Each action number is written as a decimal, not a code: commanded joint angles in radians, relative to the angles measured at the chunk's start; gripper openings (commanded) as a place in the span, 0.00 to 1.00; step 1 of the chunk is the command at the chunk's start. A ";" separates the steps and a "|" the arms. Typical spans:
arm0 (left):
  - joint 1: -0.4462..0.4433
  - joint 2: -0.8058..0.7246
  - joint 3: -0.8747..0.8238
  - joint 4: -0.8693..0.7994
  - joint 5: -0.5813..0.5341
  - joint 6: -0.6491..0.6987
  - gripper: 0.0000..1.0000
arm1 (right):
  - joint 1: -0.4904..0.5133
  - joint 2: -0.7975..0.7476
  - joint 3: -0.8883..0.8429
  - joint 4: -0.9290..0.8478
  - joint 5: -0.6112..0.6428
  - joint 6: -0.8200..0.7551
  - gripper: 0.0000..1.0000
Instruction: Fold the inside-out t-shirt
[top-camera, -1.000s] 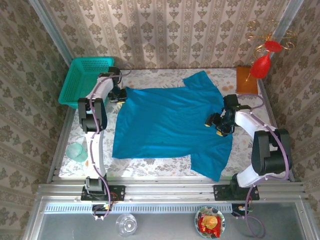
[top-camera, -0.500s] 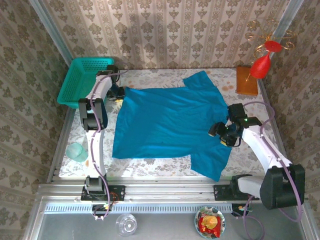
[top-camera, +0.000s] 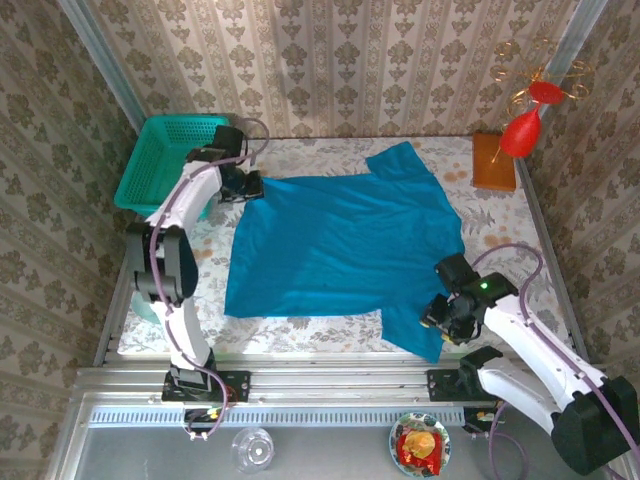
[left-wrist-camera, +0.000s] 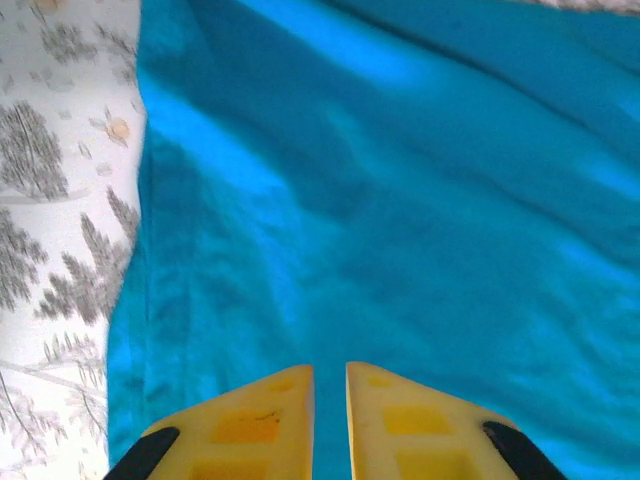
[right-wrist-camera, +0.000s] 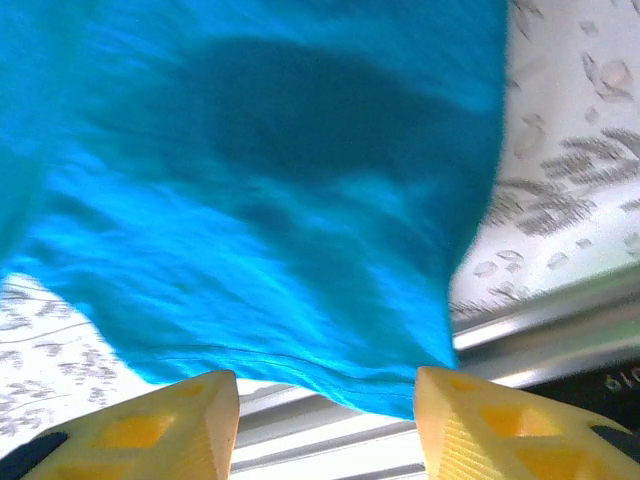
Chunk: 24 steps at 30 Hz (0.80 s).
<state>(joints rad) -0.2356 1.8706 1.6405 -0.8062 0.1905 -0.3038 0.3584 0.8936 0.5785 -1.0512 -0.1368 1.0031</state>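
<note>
The right claw (top-camera: 441, 318) has swung from the middle of the blue t-shirt (top-camera: 340, 240) down to its near sleeve (top-camera: 412, 318), jaws apart over the edge. The left claw (top-camera: 250, 186), slightly open, has lifted above the shirt's far left corner; it grips no cloth. The shirt lies flat on the tabletop (top-camera: 490, 225), unfolded, so a first grab looks close.

- Blue t-shirt (top-camera: 340, 240): one.
- Robot arms: two, left arm (top-camera: 185, 198) and right arm (top-camera: 530, 335).
- Grippers: two, left gripper (top-camera: 252, 185) and right gripper (top-camera: 433, 318).
- Yellow fingers (left-wrist-camera: 250, 430): two per gripper, four total.
- Teal mesh basket (top-camera: 160, 160): one.
- Brown wooden block (top-camera: 493, 162): one.
- Red ornament with gold wire curls (top-camera: 525, 125): one.
- Pale green cup (top-camera: 143, 312): one, partly behind left arm.
- Clear glass (top-camera: 252, 447): one.
- Bowl with red and yellow contents (top-camera: 420, 445): one.
- Table (top-camera: 300, 330): one.
</note>
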 joint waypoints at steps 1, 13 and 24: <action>-0.010 -0.091 -0.140 0.062 0.027 -0.045 0.18 | 0.032 -0.006 -0.038 -0.066 0.031 0.138 0.50; -0.028 -0.291 -0.439 0.124 0.055 -0.099 0.19 | 0.097 0.115 -0.098 0.032 0.053 0.367 0.39; -0.030 -0.408 -0.595 0.093 0.045 -0.160 0.20 | 0.097 0.144 -0.156 0.135 0.082 0.476 0.34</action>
<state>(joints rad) -0.2615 1.5166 1.0714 -0.6914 0.2359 -0.4217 0.4500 1.0405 0.4465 -0.9482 -0.1127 1.4231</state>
